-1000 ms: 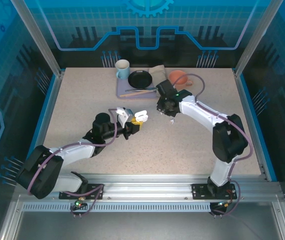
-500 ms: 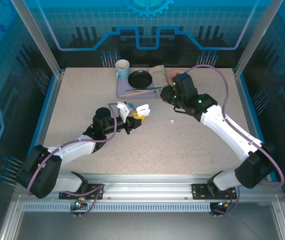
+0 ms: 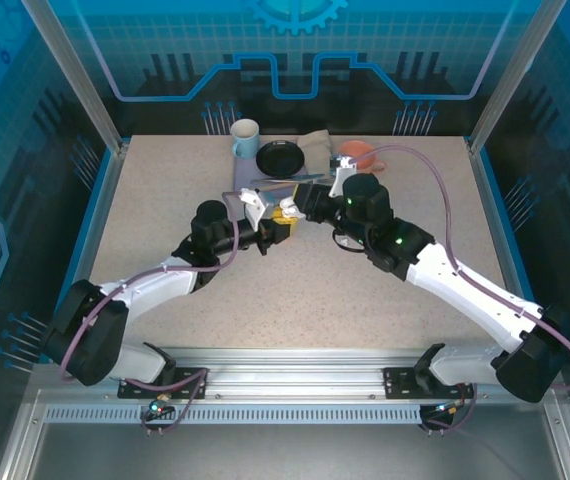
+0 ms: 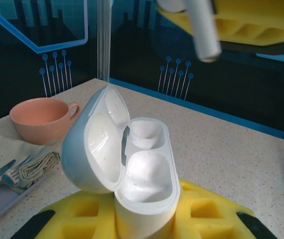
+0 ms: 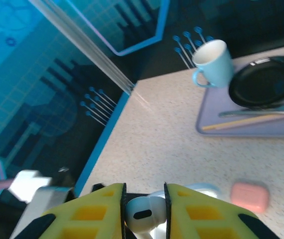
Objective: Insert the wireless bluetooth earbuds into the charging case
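**Presently held: one white earbud over one open case**

1. Charging case (image 4: 144,174). White body, upright. The pale blue lid (image 4: 89,149) is hinged open toward 9 o'clock in the left wrist view. Two moulded wells face up, both showing bare speckled white. The base is clamped between the yellow left fingers (image 4: 77,219), which are closed firmly on it.

2. White earbud (image 5: 141,215). It has a dark oval mark on its body and is pinched between the yellow right fingers (image 5: 89,214), which stand narrow around it. From the left wrist view it hangs at 1 o'clock of the case with its stem angled down. It is apart from the case and not in either well.

3. Position. Both sets of fingers meet above the speckled surface (image 3: 165,230), just off centre toward 12 o'clock in the top view.

4. Salmon-pink case (image 5: 250,195). Closed, lying on the surface at 3 o'clock of the right fingers.

5. Other stock, at the 12 o'clock edge of the surface:
   - a lavender tray (image 3: 245,180) carrying a black plate (image 3: 281,157) and utensils
   - a pale blue mug (image 3: 245,138) at the tray's 11 o'clock corner
   - a folded napkin (image 3: 315,142)
   - a pink cup (image 3: 357,152) at 1 o'clock
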